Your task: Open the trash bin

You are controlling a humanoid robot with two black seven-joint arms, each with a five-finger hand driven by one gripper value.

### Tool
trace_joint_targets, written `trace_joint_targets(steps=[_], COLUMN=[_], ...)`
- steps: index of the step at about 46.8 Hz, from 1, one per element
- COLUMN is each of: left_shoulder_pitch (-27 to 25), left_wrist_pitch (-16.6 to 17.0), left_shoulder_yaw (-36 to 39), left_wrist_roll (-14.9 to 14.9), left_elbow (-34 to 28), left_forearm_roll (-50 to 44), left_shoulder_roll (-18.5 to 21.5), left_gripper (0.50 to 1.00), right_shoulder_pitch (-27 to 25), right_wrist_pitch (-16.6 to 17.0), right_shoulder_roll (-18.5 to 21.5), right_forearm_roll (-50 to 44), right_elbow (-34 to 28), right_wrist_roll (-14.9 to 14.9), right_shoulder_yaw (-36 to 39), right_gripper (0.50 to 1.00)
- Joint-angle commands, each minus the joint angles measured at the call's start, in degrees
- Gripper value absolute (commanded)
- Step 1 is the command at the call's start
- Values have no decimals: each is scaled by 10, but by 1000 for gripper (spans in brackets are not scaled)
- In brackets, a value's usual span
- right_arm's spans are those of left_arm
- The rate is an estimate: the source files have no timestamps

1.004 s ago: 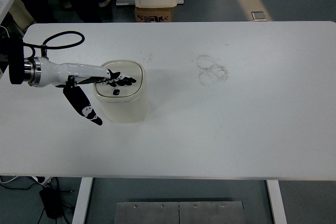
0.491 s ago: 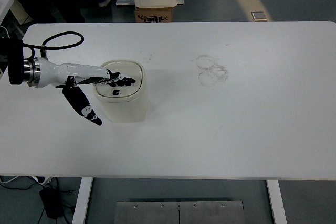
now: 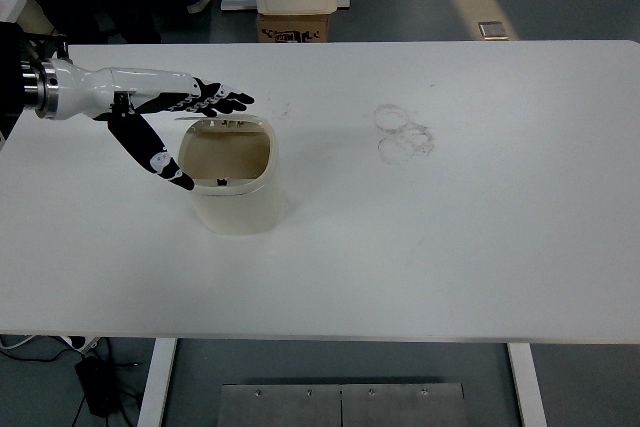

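Where half a second ago the left hand (image 3: 190, 102) lay flat on top of the closed lid, it has now lifted and drawn back toward the far left, and the small cream-coloured plastic trash bin (image 3: 235, 179) with rounded corners stands open. Its lid has swung up at the far edge (only a thin pale strip of it shows behind the mouth), and the tan inside of the bin is visible from above. The small dark button that sat on the lid top a moment earlier now appears low at the near rim of the opening.

The bin has not shifted: it stands upright on the left half of the white desk (image 3: 450, 237), well in from the near edge. The hand hovers just beyond and to the left of the bin's far rim, its four fingers stretched out straight and close together, the thumb hanging down apart from them toward the bin's left side. It holds nothing and does not appear to touch the bin.

The right arm is out of view. Faint grey ring marks (image 3: 403, 133) stain the desk to the right of the bin.

Judging by the raised lid, the opening appears done; the hand need only clear away.
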Motion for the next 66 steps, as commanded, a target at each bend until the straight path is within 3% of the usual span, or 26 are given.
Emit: trace_joint_targets(steps=[1, 10, 27, 42, 55, 66], left_shoulder_pitch=[-5, -20, -42, -42, -42, -32], left_wrist_pitch=[0, 0, 0, 1, 67, 121], left_shoulder_yaw=[0, 0, 0, 0, -1, -3], left_wrist_roll=[0, -1, -1, -3, -11, -69], left_elbow=[13, 25, 103, 179, 265, 302], left_forearm_roll=[-4, -28, -74, -182, -335, -437], left_shoulder_roll=[4, 18, 19, 6, -20, -30], left_gripper=[1000, 1000, 1000, 1000, 1000, 1000], right_shoulder_pitch=[0, 0, 0, 0, 0, -1], right_wrist_pitch=[0, 0, 0, 0, 0, 0], right_shoulder_roll=[0, 0, 0, 0, 0, 0], right_forearm_roll=[0, 0, 0, 0, 0, 0], right_elbow=[0, 0, 0, 0, 0, 0], right_wrist_roll=[0, 0, 0, 0, 0, 0], right_shoulder_yaw=[0, 0, 0, 0, 0, 0], right_gripper=[991, 991, 991, 991, 991, 991])
